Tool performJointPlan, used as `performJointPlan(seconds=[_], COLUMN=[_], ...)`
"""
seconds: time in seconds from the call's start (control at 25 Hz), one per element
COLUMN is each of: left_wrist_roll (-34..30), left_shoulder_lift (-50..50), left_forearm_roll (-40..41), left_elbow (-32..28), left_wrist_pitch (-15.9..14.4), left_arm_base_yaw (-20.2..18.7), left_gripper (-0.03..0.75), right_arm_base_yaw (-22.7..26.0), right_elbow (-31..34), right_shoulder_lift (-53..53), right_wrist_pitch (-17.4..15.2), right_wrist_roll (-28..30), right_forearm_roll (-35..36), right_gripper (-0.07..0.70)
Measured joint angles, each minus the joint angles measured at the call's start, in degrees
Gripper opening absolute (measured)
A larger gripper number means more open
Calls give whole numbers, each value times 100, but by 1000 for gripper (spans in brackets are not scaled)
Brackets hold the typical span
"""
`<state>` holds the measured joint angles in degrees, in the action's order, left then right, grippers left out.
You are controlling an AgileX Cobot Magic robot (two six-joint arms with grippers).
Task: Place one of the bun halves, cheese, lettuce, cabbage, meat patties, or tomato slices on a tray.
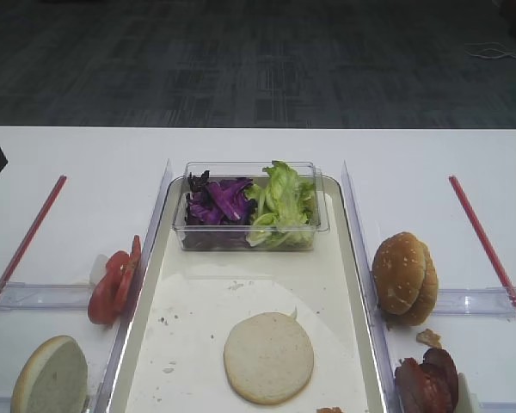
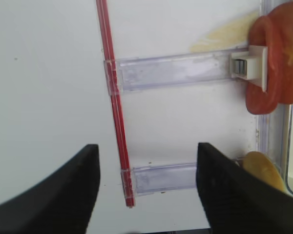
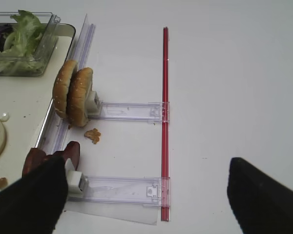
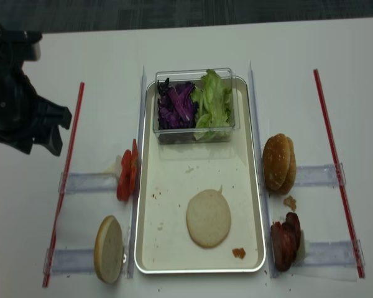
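Bun half (image 1: 268, 358) lies flat on the tray (image 1: 348, 284); both grippers empty.
Left gripper (image 4: 46, 127) part open, off to the tray's left near the tomato slices (image 4: 125, 175); right gripper (image 3: 146, 195) spread wide.

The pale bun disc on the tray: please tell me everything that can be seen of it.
The pale bun disc is round and cream-coloured, with a matt, floury-looking flat face and a thin tan rim. It lies flat, face up, on the near half of the tray, roughly centred between the side rims. Nothing holds or touches it except the tray floor. Greasy smears and small crumbs surround it, and an orange-brown scrap lies apart, nearer the corner.
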<state>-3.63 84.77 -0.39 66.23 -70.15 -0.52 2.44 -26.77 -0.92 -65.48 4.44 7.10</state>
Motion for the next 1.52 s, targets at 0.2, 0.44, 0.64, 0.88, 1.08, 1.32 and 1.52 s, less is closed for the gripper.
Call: performJointPlan(seconds=[0.2, 0.44, 0.64, 0.88, 1.08, 1.32, 1.52], left_wrist_roll=[0, 0, 10, 34, 67, 146, 154], left_shoulder_lift=[-301, -743, -1186, -1739, -2200, -2793, -3306], left_forearm_roll=[-49, -52, -62, -62, -62, -62, -62], left_elbow=[-244, -677, -1205, -1721, -2101, -2612, -2873], left_wrist_pitch=[0, 0, 0, -4, -13, -13, -17], left_arm_base_yaw=[8, 8, 8, 8, 8, 8, 8], left_gripper=[407, 407, 407, 407, 407, 407, 405], right_arm_base_yaw=[0, 0, 0, 0, 0, 0, 0], right_elbow=[0, 0, 0, 0, 0, 0, 0], right_shoulder_lift=[0, 0, 0, 0, 0, 0, 0], right_wrist_pitch=[0, 0, 0, 0, 0, 0, 0], right_wrist_roll=[0, 0, 0, 0, 0, 0, 0], right_forearm_roll=[0, 0, 0, 0, 0, 0, 0], right_gripper=[689, 689, 689, 689, 689, 689, 689])
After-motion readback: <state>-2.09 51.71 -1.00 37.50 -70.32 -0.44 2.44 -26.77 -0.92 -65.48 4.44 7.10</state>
